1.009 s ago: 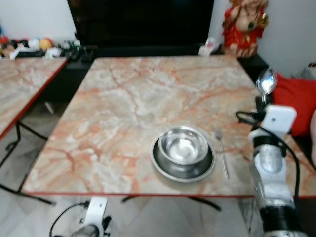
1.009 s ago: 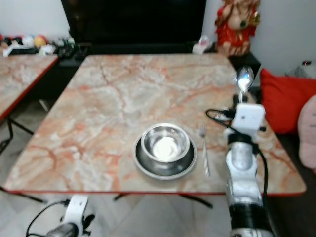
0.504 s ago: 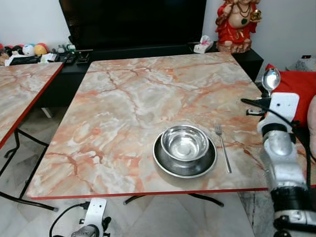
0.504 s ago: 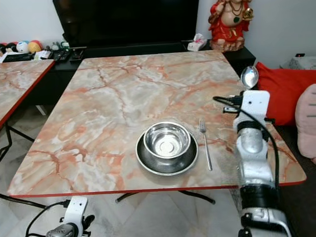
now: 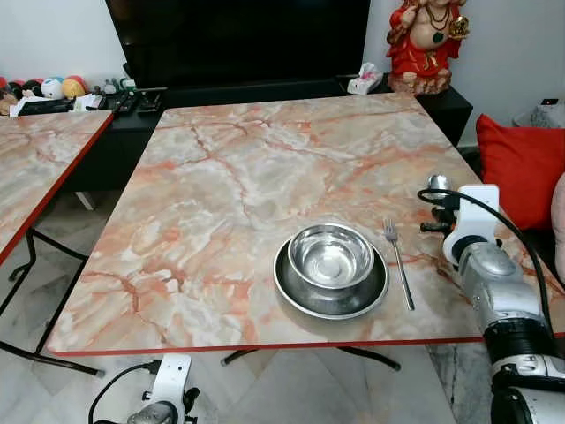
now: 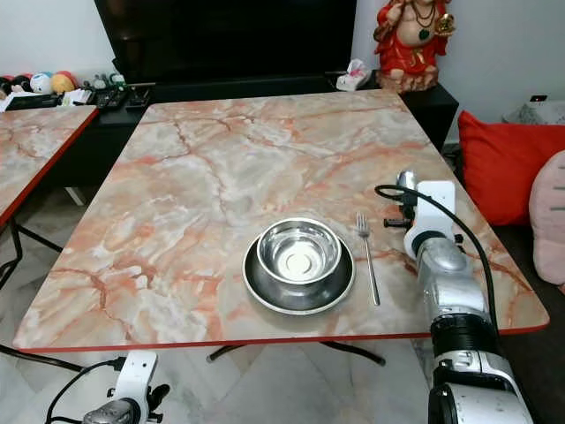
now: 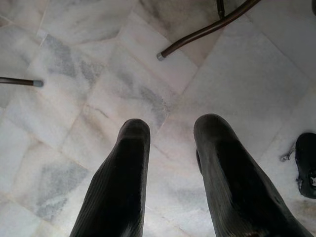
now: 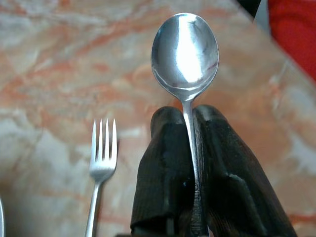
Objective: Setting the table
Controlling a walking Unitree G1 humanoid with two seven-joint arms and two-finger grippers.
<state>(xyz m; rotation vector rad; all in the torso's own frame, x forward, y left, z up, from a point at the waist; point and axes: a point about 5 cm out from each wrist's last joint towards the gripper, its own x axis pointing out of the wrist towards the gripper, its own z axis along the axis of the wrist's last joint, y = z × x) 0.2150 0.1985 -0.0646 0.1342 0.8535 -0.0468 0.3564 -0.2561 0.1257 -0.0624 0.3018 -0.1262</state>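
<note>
My right gripper [image 8: 190, 163] pinches the shiny steel spoon [image 8: 185, 54] just right of the steel fork [image 5: 398, 263] over the marble-patterned table [image 5: 247, 168]; I'd lower it flat, parallel to the fork.

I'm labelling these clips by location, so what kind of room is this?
Probably a home living or dining room: a marble-patterned table set with a bowl and fork, a dark TV behind, a red cushion alongside.

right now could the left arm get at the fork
Probably not: the left gripper hangs open near the floor, below the table, and the fork lies right of the bowl.
</note>
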